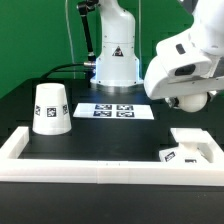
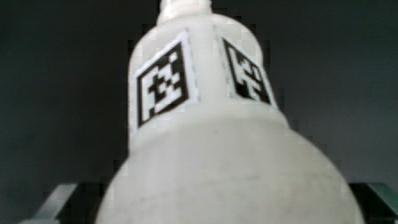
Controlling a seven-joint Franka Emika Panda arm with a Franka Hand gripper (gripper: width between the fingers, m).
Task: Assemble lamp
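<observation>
The white bulb [image 2: 210, 150] fills the wrist view, its narrow neck pointing away from the camera, with two black-and-white tags on its side. My gripper [image 2: 221, 208] is shut on the bulb's round end, and dark fingers [image 2: 68, 203] show at both sides of it. In the exterior view my gripper [image 1: 186, 98] hangs at the right, above the table, and the bulb is mostly hidden by the hand. The flat square base [image 1: 192, 149] lies below it at the front right. The tapered shade [image 1: 51, 108] stands at the exterior view's left, wide end down.
The marker board [image 1: 113, 110] lies flat mid-table in front of the arm's base [image 1: 114, 65]. A white rail-like frame [image 1: 100, 168] runs along the table's front and up both sides, and the lamp base sits against its right corner.
</observation>
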